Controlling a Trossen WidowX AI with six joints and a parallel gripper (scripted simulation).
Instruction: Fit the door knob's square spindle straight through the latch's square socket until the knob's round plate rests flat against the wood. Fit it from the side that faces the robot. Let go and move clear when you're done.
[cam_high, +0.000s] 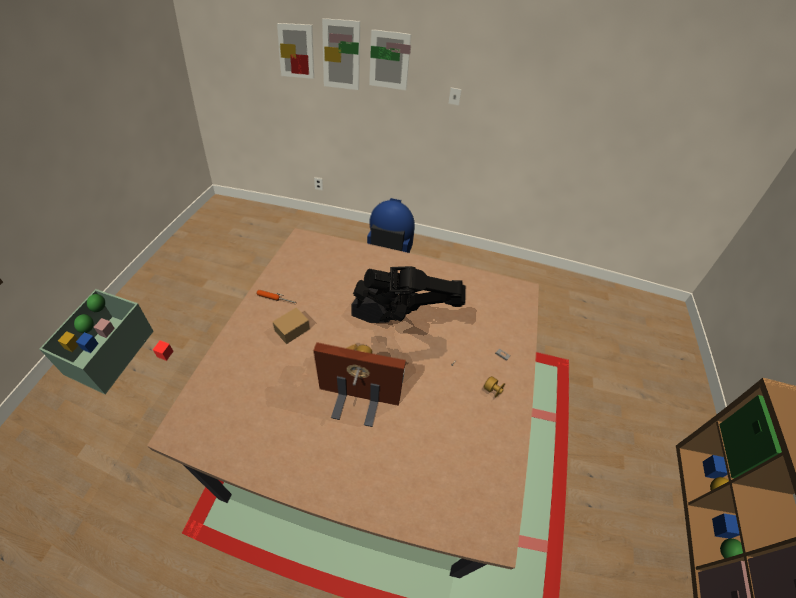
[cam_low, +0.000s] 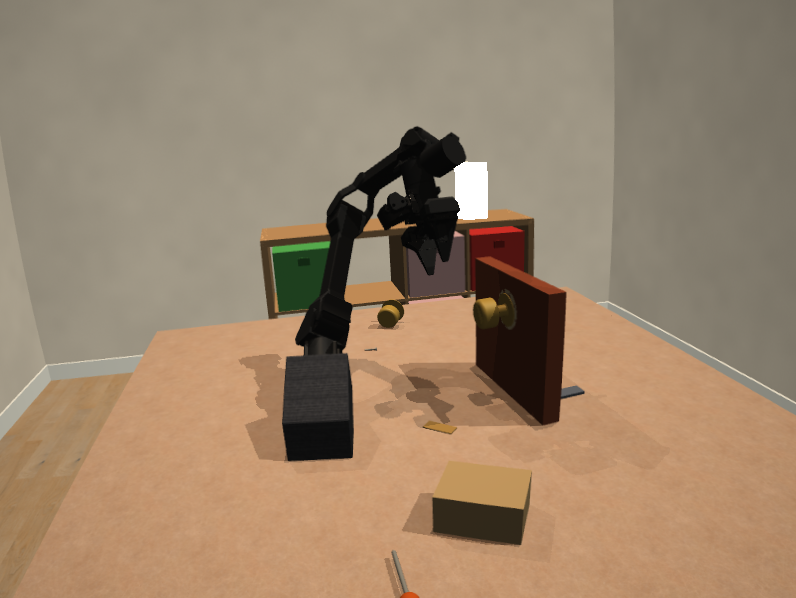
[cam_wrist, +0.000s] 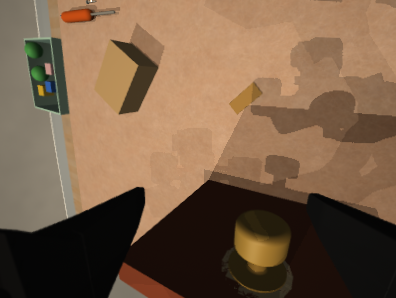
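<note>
Top view, with me standing on it: a broad, mottled tan worktop (cam_high: 289, 437) (cam_low: 193, 521) (cam_wrist: 165, 150) fills the middle. A wooden shelf unit (cam_high: 682, 482) (cam_low: 529, 251) stands well apart; one compartment has a green bin (cam_high: 749, 437) (cam_low: 301, 280), another a blue cube over a yellow ball, another a blue cube over a green ball. On the floor, an open green crate (cam_high: 122, 360) (cam_wrist: 58, 75) carries two green balls and yellow, blue and pink blocks.

Over the worktop the black jaws (cam_high: 400, 314) (cam_low: 437, 267) are spread wide, gripping nothing. The upright reddish-brown panel (cam_high: 334, 381) (cam_low: 518, 347) (cam_wrist: 195, 235) has the rounded brass knob (cam_high: 361, 349) (cam_low: 485, 312) (cam_wrist: 262, 237) on its robot-facing side, lower than the jaws, with its spindle (cam_high: 355, 375) poking out behind. Whether its round plate is fully flush, I can't tell. A second brass knob (cam_high: 493, 386) (cam_low: 389, 314) lies off near the worktop's edge.
</note>
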